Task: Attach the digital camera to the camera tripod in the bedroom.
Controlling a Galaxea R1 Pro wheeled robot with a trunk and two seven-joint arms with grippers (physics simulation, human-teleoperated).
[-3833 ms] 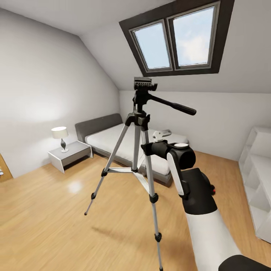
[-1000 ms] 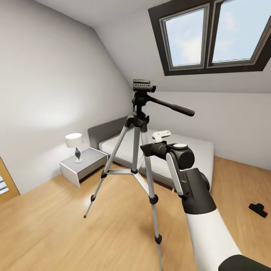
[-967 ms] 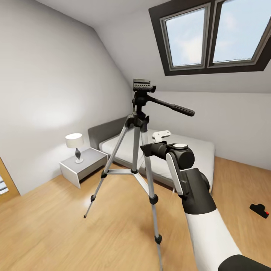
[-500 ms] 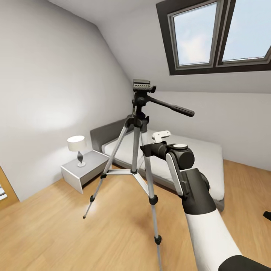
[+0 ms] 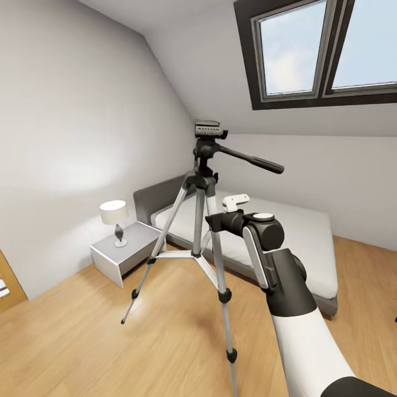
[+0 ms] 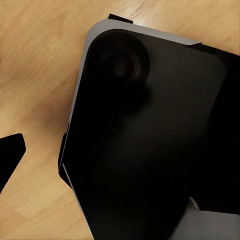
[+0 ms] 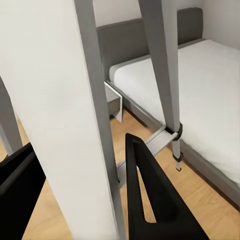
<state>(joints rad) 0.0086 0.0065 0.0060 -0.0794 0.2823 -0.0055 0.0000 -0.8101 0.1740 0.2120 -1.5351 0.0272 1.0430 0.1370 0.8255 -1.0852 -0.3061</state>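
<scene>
The camera tripod (image 5: pixel 199 220) stands upright in front of me, with silver legs, a dark head (image 5: pixel 209 131) and a long black pan handle (image 5: pixel 252 160). My right gripper (image 5: pixel 213 221) is shut on one of its legs at mid-height. In the right wrist view the black fingers (image 7: pixel 150 200) sit on either side of that grey leg (image 7: pixel 95 130). The left wrist view looks down at my own dark body (image 6: pixel 150 140) over the wood floor, with one black fingertip (image 6: pixel 10 155) at the picture's edge. The digital camera is almost out of view.
A grey bed (image 5: pixel 286 242) with a white mattress lies behind the tripod. A grey nightstand (image 5: pixel 124 256) with a lamp (image 5: pixel 114 212) stands at its left. A dark-framed skylight (image 5: pixel 309 49) sits in the sloped ceiling. Light wood floor spreads in front.
The whole view has swung left: bed, nightstand and skylight slid right, and the black camera on the floor slid to the right edge. Tripod and right arm kept their place in view.
</scene>
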